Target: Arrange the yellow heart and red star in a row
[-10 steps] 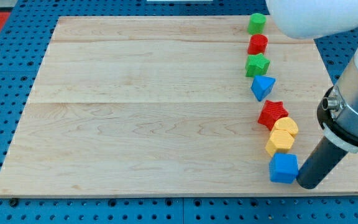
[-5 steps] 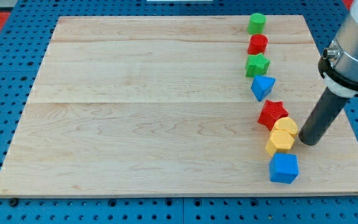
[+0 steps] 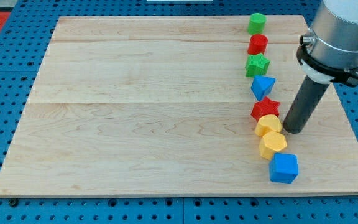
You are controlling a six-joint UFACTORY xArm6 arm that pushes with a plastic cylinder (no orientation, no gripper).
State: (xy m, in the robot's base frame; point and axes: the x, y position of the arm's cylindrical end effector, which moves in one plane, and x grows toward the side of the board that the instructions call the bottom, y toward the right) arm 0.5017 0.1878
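Observation:
The red star [image 3: 265,109] lies at the board's right side, touching the yellow heart [image 3: 268,125] just below it. A yellow hexagon block [image 3: 272,145] sits under the heart, then a blue cube [image 3: 283,167]. My tip [image 3: 290,129] is on the board just right of the yellow heart and the red star, close to or touching the heart. The blocks form a rough column running down the view's right.
Above the star stand a blue triangular block [image 3: 263,86], a green star [image 3: 257,65], a red cylinder [image 3: 257,44] and a green cylinder [image 3: 257,23]. The wooden board [image 3: 135,106] rests on a blue pegboard; its right edge is near my arm.
My tip moved up and left from beside the blue cube to beside the heart. The red star, yellow heart and yellow hexagon slid left; the blue cube stayed.

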